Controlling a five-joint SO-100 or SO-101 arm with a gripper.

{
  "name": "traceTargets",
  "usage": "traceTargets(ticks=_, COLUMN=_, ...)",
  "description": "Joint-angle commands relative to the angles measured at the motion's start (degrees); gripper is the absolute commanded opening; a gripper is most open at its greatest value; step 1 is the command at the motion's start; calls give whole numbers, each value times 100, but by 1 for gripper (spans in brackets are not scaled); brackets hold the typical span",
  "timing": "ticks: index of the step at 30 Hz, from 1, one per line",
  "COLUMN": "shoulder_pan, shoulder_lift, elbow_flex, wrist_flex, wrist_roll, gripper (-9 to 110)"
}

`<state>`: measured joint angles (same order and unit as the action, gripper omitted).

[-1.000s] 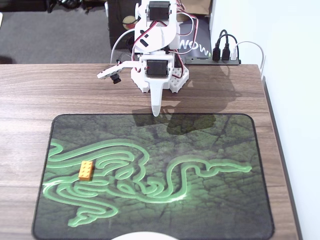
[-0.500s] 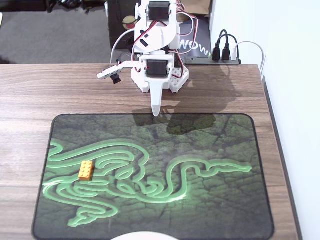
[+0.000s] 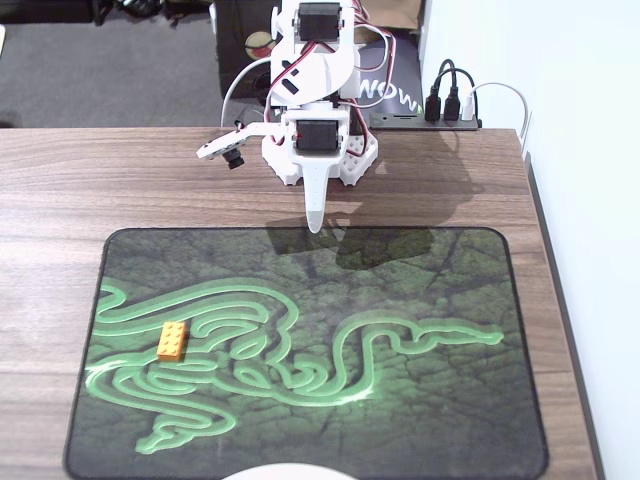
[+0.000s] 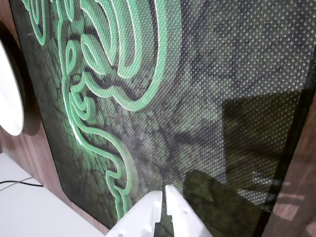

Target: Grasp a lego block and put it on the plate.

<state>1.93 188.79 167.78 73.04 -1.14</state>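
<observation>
The orange lego block (image 3: 172, 341) lies on the left part of the dark mat with the green snake pattern (image 3: 400, 300) in the fixed view. It does not show in the wrist view. My white gripper (image 3: 316, 222) hangs at the mat's far edge, well away from the block, its two fingers pressed together and empty. In the wrist view its fingertips (image 4: 164, 191) meet at the bottom edge over the mat. The white plate (image 3: 290, 472) is a thin sliver at the bottom edge of the fixed view. It also shows at the left edge of the wrist view (image 4: 9, 94).
The mat lies on a brown wooden table (image 3: 60, 190). The arm's white base (image 3: 320, 150) stands at the table's back edge. A black hub with cables (image 3: 440, 110) sits at the back right. A white wall (image 3: 590, 150) borders the table's right side.
</observation>
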Motion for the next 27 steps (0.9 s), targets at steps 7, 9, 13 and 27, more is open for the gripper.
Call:
traceTargets(ticks=7, shoulder_pan=-26, shoulder_lift=-18, elbow_flex=-44, wrist_flex=-35, wrist_roll=-53, gripper=1)
traceTargets(ticks=9, shoulder_pan=-44, shoulder_lift=-18, elbow_flex=-44, wrist_flex=-35, wrist_roll=-62, gripper=1)
traceTargets(ticks=13, shoulder_pan=-70, shoulder_lift=-79, elbow_flex=-53, wrist_flex=-62, wrist_roll=-88, gripper=1)
traceTargets(ticks=27, shoulder_pan=-9, shoulder_lift=-2355, elbow_flex=-1248, wrist_flex=-984, wrist_roll=-958, gripper=1)
